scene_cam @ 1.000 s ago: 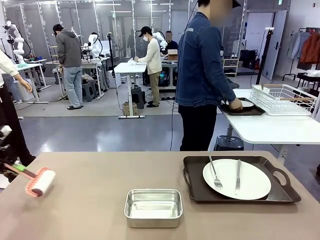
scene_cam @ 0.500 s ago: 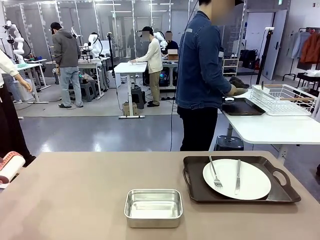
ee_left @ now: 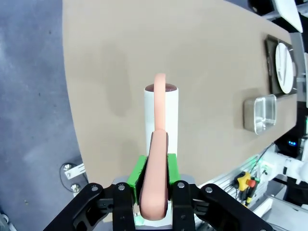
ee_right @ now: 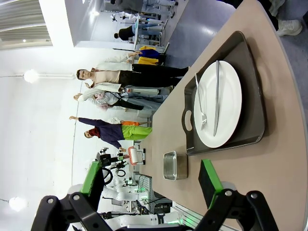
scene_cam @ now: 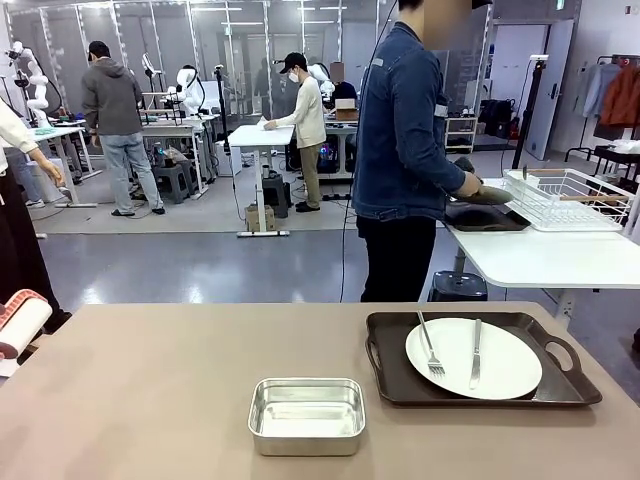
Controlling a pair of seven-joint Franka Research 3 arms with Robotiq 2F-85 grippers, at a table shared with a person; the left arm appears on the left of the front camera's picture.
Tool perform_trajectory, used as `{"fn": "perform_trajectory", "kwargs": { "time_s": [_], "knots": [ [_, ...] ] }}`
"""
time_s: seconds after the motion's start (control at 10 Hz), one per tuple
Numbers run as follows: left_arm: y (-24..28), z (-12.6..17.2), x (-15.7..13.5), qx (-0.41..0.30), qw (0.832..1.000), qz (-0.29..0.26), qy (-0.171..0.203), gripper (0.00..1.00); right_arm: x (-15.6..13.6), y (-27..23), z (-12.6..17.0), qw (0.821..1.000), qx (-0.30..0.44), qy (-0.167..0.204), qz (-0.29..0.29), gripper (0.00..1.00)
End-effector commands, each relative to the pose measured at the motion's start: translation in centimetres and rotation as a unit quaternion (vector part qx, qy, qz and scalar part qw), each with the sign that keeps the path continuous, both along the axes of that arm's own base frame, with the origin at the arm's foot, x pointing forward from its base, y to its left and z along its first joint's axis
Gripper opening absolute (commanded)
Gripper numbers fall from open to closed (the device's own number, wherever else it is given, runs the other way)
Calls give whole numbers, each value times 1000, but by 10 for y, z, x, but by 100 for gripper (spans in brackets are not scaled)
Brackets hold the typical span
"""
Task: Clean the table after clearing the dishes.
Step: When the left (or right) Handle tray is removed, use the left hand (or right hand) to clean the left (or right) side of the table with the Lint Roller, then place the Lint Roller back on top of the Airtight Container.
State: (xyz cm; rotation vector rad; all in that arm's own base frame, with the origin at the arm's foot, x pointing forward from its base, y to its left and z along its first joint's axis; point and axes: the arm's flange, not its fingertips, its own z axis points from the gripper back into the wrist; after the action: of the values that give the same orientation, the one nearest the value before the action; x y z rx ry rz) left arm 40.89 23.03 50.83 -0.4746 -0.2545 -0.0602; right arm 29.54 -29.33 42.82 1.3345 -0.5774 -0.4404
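Note:
On the taupe table (scene_cam: pixel 180 390), a white plate (scene_cam: pixel 473 357) with a fork (scene_cam: pixel 429 347) and a knife (scene_cam: pixel 476 353) lies on a dark brown tray (scene_cam: pixel 390 375) at the right. My left gripper (ee_left: pixel 154 180) is shut on the pink handle of a lint roller (ee_left: pixel 161 110), held out past the table's left edge; the roller (scene_cam: pixel 20 325) pokes in at the left of the front view. My right gripper (ee_right: pixel 150 182) hangs open and empty, high above the table's near right, well clear of the plate (ee_right: pixel 226 110) and tray (ee_right: pixel 255 86).
A small steel pan (scene_cam: pixel 306 413) stands at the front centre of the table. Beyond the far edge, a person in a denim jacket (scene_cam: pixel 400 130) handles a second dark tray (scene_cam: pixel 487 217) on a white table (scene_cam: pixel 550 260) beside a wire rack (scene_cam: pixel 570 198).
The lint roller has drawn back leftward, from over the table's left corner to beyond its edge. The person has lifted something dark from the tray on the white table.

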Motion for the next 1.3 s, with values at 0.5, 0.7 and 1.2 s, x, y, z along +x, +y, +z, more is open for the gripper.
{"fn": "perform_trajectory", "kwargs": {
  "time_s": [0.5, 0.7, 1.2],
  "knots": [
    [11, -2, 12, 8, 1000, -3, 4, 22, -1, 1, 2, 1000, -1, -8, 2, 100],
    [-31, 12, 33, 32, 996, -85, -16, 22, -1, 1, 2, 1000, -1, -8, 2, 100],
    [-333, 88, 64, 148, 861, -481, -76, 22, -1, 1, 2, 1000, -1, -8, 2, 100]
  ]
}}
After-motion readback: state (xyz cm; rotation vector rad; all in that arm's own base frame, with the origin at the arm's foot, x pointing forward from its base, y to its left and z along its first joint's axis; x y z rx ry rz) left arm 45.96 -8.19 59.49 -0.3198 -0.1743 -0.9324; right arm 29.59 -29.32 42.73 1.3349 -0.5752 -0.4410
